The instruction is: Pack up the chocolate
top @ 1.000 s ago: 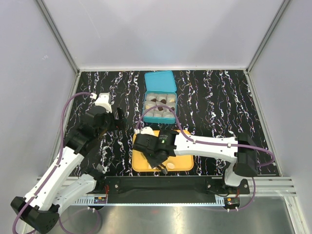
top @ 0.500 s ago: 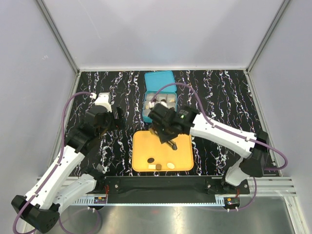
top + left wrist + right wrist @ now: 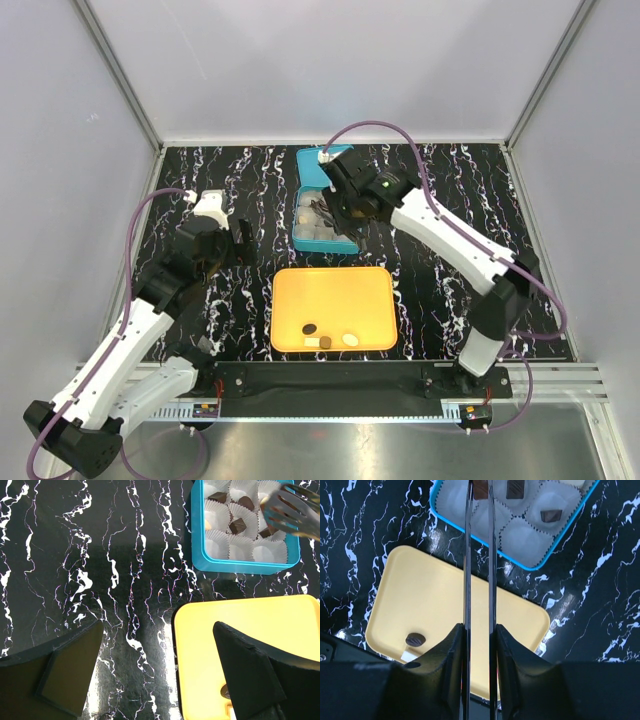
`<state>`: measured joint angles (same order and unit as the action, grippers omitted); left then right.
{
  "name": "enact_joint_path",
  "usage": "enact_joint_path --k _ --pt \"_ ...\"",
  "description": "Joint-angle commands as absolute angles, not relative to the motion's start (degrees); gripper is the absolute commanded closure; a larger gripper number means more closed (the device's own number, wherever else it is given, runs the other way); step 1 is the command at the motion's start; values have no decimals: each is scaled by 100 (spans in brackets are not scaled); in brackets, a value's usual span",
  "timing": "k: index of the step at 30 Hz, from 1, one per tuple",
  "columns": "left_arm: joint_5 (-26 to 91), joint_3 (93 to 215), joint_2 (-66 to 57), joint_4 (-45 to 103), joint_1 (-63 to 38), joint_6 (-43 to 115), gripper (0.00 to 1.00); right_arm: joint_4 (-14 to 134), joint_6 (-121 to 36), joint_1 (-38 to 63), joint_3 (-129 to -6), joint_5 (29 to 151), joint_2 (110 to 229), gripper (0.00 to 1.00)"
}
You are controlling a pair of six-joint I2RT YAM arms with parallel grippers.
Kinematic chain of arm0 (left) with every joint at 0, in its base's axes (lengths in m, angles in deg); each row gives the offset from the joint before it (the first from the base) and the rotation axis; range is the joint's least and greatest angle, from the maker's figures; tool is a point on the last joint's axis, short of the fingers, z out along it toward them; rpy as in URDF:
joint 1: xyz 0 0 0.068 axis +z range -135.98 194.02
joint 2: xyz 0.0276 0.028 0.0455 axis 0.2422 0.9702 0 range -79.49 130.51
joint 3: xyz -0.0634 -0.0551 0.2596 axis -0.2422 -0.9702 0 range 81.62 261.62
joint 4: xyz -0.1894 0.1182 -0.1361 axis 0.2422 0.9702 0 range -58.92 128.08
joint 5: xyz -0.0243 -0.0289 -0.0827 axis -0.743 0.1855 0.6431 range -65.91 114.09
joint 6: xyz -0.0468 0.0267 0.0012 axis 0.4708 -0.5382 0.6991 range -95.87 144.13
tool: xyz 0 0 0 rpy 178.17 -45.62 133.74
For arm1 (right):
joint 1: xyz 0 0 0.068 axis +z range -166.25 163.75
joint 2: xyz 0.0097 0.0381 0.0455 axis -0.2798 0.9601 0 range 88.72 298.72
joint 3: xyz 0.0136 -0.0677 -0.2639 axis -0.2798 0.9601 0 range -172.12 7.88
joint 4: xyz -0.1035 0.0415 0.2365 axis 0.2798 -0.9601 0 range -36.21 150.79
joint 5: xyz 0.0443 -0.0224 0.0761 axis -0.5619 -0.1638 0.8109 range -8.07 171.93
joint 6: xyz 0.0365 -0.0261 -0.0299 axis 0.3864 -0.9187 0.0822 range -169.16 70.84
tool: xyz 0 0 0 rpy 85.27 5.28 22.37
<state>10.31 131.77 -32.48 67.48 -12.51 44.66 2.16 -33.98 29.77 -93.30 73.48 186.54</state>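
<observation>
Poised over the blue box [image 3: 240,568] with the right gripper [image 3: 330,208], thin blades pinched almost together on, apparently, a dark brown chocolate piece [image 3: 480,489] at the very tips. Long axis of the blades aimed at a slant down into the box.

Directly below those tips: white paper cups [image 3: 522,534] in rows, several already filled with dark squares [image 3: 551,515], a few nearer the wrist empty. Hard to tell: free cup or filled one straight under the held piece. Likely next, a short drop and a release, so worth centring over one cup rather than over a pleated rim between two.

Behind the right gripper, back toward the arm bases: the orange tray [image 3: 335,290], four pieces along its near edge, namely a dark round one [image 3: 310,328], a pale square [image 3: 325,342], a brown one and a cream oval [image 3: 350,339]. All well apart from the blade tips.

Parked over the marbled surface [image 3: 100,555] with the left gripper [image 3: 157,640], spread wide, nothing held. Tray corner just beside its right finger, box ahead and to its right, so the box job plainly the right arm's.
</observation>
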Motion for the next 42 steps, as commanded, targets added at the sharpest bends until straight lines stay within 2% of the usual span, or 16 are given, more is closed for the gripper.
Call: enact_joint_path --k 1,7,42 --pt "1020 13392 -3264 6501 -1218 4496 1 348 -3825 2884 -9863 7551 19049 69" --pt "1011 13392 -3273 6509 -1200 4478 1 462 -3896 2858 -9952 7788 19375 68" --pt "1249 13392 -3229 6439 -1033 4461 1 770 -3747 2858 -9477 8175 19639 60"
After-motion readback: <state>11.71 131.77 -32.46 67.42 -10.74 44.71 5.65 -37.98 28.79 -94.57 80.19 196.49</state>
